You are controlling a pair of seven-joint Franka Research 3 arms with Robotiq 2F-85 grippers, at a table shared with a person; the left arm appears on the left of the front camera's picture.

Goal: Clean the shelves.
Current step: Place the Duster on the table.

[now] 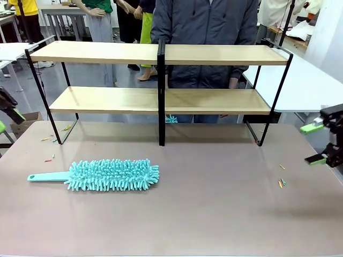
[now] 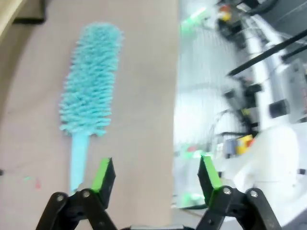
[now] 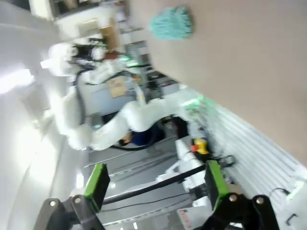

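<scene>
The shelves [image 1: 107,52], two light wooden boards in a black frame with a centre post, stand across the far half of the table. A teal fluffy duster [image 1: 110,174] lies flat on the table in front of their left half, handle pointing left. My left gripper [image 1: 9,120] hovers open at the table's left edge, apart from the duster. In the left wrist view that gripper [image 2: 156,175] is open and empty, with the duster [image 2: 88,81] ahead and its handle just left of the left finger. My right gripper [image 1: 314,143] is open at the right edge, and in its own view [image 3: 154,184] holds nothing.
A person in a dark jacket [image 1: 203,24] stands close behind the shelves. Small coloured scraps [image 1: 53,140] lie near the left shelf leg, and more scraps [image 1: 281,182] at the right. The brown table [image 1: 214,214] has free room in front. White tables stand to either side.
</scene>
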